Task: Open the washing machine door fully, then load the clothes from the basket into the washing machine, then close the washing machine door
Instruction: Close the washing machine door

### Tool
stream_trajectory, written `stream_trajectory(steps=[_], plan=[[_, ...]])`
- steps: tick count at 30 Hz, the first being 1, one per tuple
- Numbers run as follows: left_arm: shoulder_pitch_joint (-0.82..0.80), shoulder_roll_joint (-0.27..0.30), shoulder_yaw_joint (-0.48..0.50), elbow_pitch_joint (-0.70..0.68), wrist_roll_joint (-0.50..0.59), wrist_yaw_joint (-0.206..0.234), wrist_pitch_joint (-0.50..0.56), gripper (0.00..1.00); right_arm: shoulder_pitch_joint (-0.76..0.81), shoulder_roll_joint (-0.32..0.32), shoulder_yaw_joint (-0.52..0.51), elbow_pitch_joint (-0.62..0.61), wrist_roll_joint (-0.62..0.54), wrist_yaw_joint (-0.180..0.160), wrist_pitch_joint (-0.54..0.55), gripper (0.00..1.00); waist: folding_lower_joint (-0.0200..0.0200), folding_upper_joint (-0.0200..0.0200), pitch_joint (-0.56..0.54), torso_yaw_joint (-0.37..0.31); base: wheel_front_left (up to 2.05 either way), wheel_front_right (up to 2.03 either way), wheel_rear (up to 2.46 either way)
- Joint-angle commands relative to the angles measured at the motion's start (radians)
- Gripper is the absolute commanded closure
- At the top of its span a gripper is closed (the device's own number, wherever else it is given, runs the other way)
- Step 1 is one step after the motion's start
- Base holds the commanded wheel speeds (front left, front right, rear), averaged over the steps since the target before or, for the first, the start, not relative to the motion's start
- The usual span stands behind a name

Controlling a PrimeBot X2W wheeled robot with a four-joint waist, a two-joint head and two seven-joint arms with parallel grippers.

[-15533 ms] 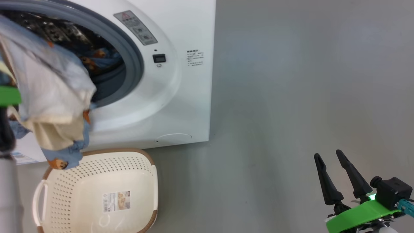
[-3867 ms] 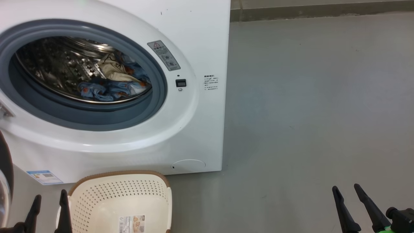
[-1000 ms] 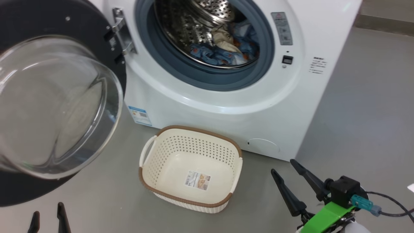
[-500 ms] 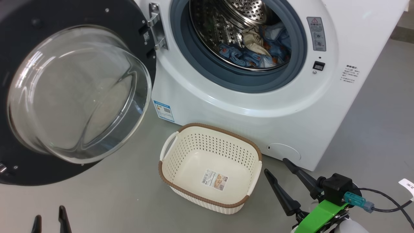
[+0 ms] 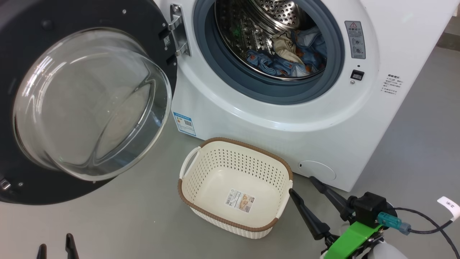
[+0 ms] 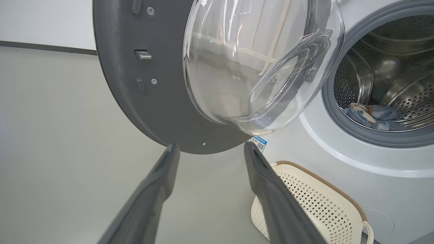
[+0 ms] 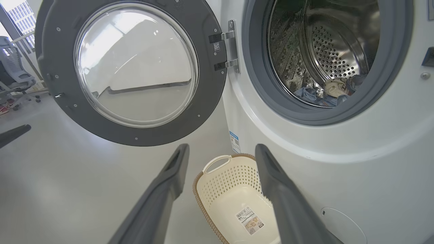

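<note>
At the lower left, the left gripper (image 5: 54,247) is hovering with its 2 fingers apart. At the lower right, the right gripper (image 5: 301,185) is gaping, holding nothing, beside the basket (image 5: 230,162) on the floor (image 5: 125,223). Beyond, the washing machine door (image 5: 90,104) is standing swung wide at the upper left. The clothes (image 5: 287,54) are lying inside the washing machine (image 5: 287,122).

The large round black door (image 5: 90,104) with its bulging glass bowl stands swung out at the left of the white front-loading machine (image 5: 287,122), so the grey-ringed drum mouth (image 5: 273,90) is unblocked. A small cream perforated plastic basket (image 5: 233,162) stands just below it, with open grey floor (image 5: 125,216) at its left.
</note>
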Motion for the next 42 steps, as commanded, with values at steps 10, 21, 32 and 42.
stream_trajectory(steps=[10, 21, 32, 42], plan=[[-0.069, 0.019, 0.133, -0.214, -0.042, -0.011, -0.005, 1.0, -0.02, 0.004, 0.004, -0.028, 0.007, 0.002, -0.005, 0.0, 0.0, 0.0, 0.001, 0.002, 0.0, 0.0, 0.0], [-0.334, 0.27, 0.256, -0.265, -0.289, -0.022, -0.005, 1.0, 0.007, 0.008, -0.04, -0.039, -0.003, 0.002, -0.005, 0.0, 0.0, 0.0, 0.015, 0.0, 0.0, 0.0, 0.0], [-0.659, 0.522, 0.293, 0.162, -0.727, -0.022, 0.229, 1.0, 0.003, -0.004, -0.06, -0.054, -0.016, 0.002, -0.005, 0.0, 0.0, 0.0, 0.069, -0.018, 0.0, 0.0, 0.0], [-0.825, 0.642, 0.228, 0.506, -0.916, -0.005, 0.611, 1.0, -0.013, -0.012, -0.059, -0.054, -0.025, 0.002, -0.005, 0.0, 0.0, 0.0, 0.108, -0.019, 0.0, 0.0, 0.0]])
